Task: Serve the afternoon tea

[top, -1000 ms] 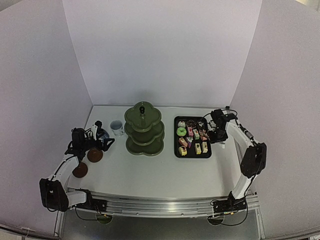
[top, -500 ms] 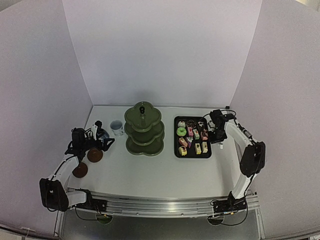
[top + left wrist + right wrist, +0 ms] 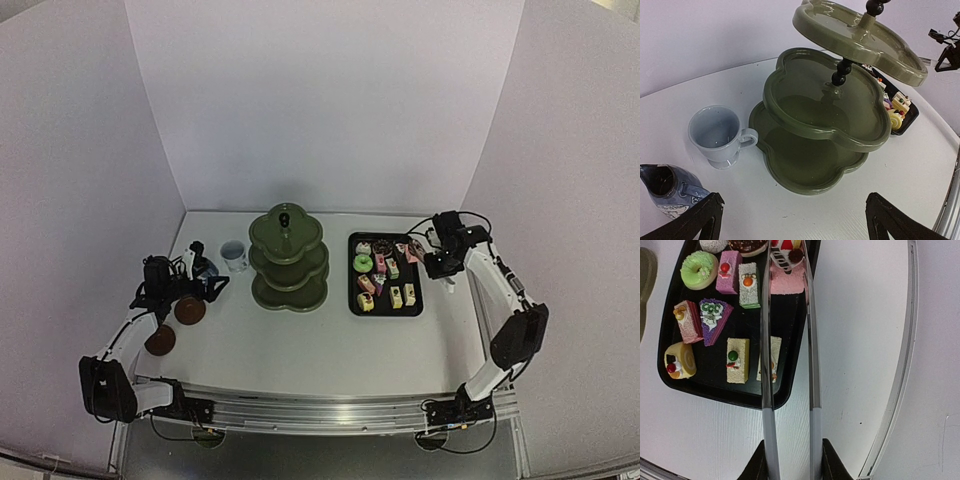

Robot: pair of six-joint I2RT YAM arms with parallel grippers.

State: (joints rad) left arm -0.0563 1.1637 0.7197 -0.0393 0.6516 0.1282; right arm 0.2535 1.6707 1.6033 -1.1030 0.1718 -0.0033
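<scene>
Two round brown coasters [image 3: 190, 310] lay far left on the worktop [image 3: 330, 350] beside my left tool [image 3: 793, 202], which hung open and empty, facing the dark green three-tier scalloped stand [image 3: 825, 110]. My right tool [image 3: 792, 465] was clamped on metal tongs [image 3: 767, 365], which pinched a pink square cake [image 3: 787, 277] at the black rectangular tray's [image 3: 705, 382] edge. With so thin a pinch, I judged it could slip or tip.

The stand [image 3: 825, 115] has a smooth, glossy green glaze that catches light along its rims. The pale cup [image 3: 720, 135] looks glazed too, with a softer sheen. The tongs [image 3: 767, 365] are polished metal, mirroring the cakes [image 3: 737, 360]. The black tray [image 3: 710, 365] is smooth and dully shiny. The white bench [image 3: 855, 355] is matt and finely grained; its rail [image 3: 902, 365] is metal.
</scene>
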